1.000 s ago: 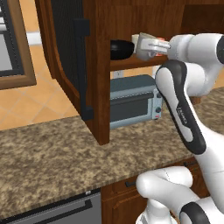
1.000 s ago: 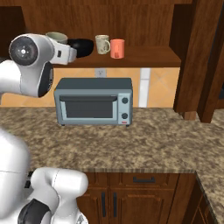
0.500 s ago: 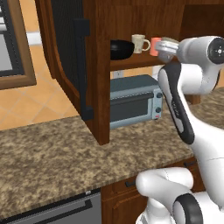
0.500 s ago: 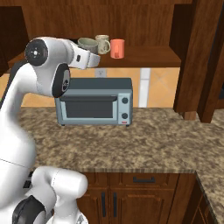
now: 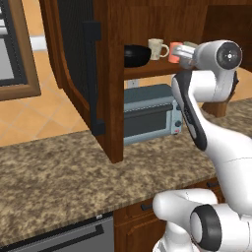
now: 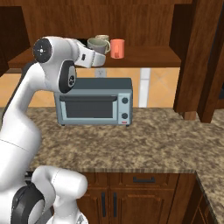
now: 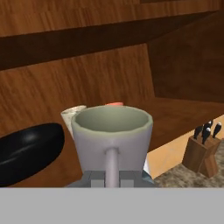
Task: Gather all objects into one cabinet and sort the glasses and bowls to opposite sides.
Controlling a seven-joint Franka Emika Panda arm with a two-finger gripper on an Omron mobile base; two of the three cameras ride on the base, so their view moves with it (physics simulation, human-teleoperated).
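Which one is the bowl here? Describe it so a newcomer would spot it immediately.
Start at the reddish-brown wall cabinet with its mesh door swung open, above the toaster oven. On its shelf, nearest the door, sits the black bowl. It is wide, shallow and glossy black; the cream mug beside it is narrower and handled.

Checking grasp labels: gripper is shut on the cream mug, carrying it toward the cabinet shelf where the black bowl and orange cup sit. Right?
Not quite. The gripper is shut on the grey mug, gripped by its handle, as the hand view shows. The cream mug already stands on the cabinet shelf between the black bowl and the orange cup.
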